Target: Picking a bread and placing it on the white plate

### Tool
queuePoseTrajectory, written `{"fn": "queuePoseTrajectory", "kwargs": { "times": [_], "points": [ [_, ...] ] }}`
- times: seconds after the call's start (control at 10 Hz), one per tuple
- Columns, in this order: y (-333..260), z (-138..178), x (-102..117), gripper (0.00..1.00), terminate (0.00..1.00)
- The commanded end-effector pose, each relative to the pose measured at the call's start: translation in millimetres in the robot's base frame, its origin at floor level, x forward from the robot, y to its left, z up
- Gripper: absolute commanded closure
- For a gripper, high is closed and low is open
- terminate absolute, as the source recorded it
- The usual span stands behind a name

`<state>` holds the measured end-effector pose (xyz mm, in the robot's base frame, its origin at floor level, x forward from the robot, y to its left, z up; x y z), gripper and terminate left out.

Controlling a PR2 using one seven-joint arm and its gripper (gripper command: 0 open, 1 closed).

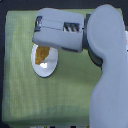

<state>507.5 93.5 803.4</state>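
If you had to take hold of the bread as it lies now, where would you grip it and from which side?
I would probably grip the bread across its narrow middle, coming straight down from above. It is elongated, lying on the plate, so its long sides offer the shortest span. The gripper hides its upper end, so only the lower part can be judged.

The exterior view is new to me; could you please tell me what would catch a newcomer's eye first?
The big grey arm dominates, reaching in from the exterior view's right, its gripper hanging over the white plate. The golden-brown bread lies on that plate, partly hidden, on a green cloth.
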Motion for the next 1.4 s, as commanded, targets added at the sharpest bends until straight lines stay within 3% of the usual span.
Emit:
{"fn": "queuePoseTrajectory", "kwargs": {
  "times": [0.0,0.3,0.5,0.6,0.7,0.9,1.3],
  "points": [
    [0,1,-12,0.00,0.00],
    [0,6,-13,0.00,0.00],
    [11,38,-9,0.00,0.00],
    [10,58,4,0.00,0.00],
    [-4,83,18,0.00,0.00],
    [-38,113,22,0.00,0.00],
    [-69,138,19,0.00,0.00]
  ]
}}
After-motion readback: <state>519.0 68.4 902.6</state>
